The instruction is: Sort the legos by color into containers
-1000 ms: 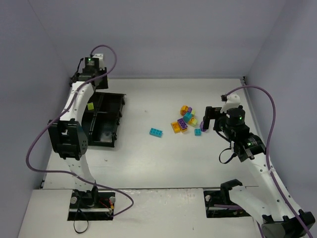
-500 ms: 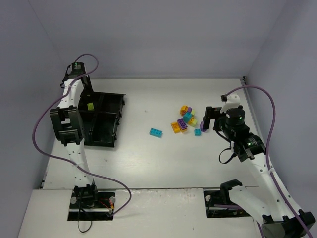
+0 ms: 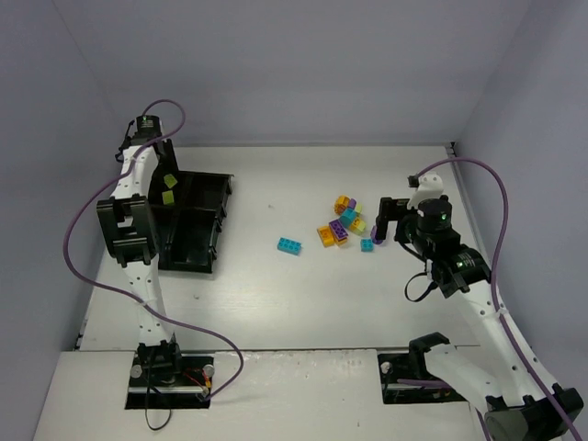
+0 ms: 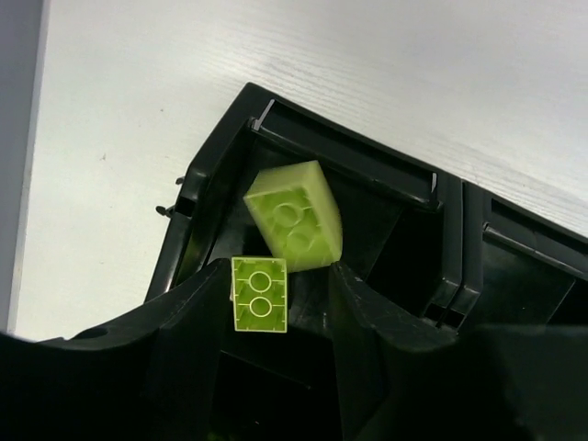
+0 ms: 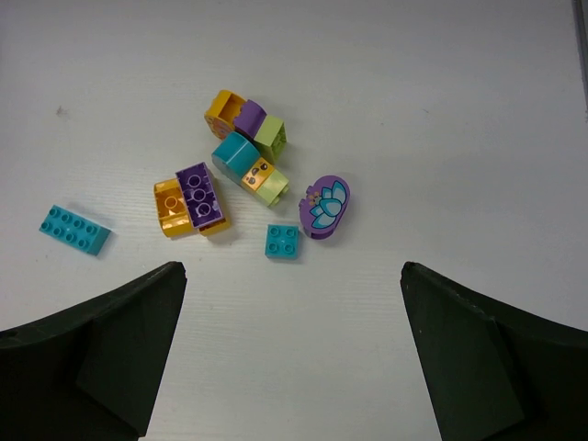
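Note:
The black tray (image 3: 223, 189) lies at the left. My left gripper (image 3: 163, 177) hangs over its far-left compartment (image 4: 220, 156) with the jaws apart. A yellow-green brick (image 4: 259, 294) is at the right finger's tip; the left finger stands clear of it. Another yellow-green brick (image 4: 296, 216) lies in the compartment below. My right gripper (image 5: 291, 303) is wide open and empty above the table, just near of the pile: a small cyan brick (image 5: 283, 241), the purple oval piece (image 5: 324, 206), and a purple brick (image 5: 200, 194) on an orange one (image 5: 170, 207).
A long cyan brick (image 5: 74, 230) lies alone left of the pile, between the pile and the tray (image 3: 290, 244). More orange, purple, cyan and yellow-green bricks cluster at the pile's far side (image 5: 246, 138). Grey walls close in the table.
My left arm has swung left and brought the gripper down over the tray's far-left compartment. A second yellow-green brick now shows there. The right arm has hardly moved.

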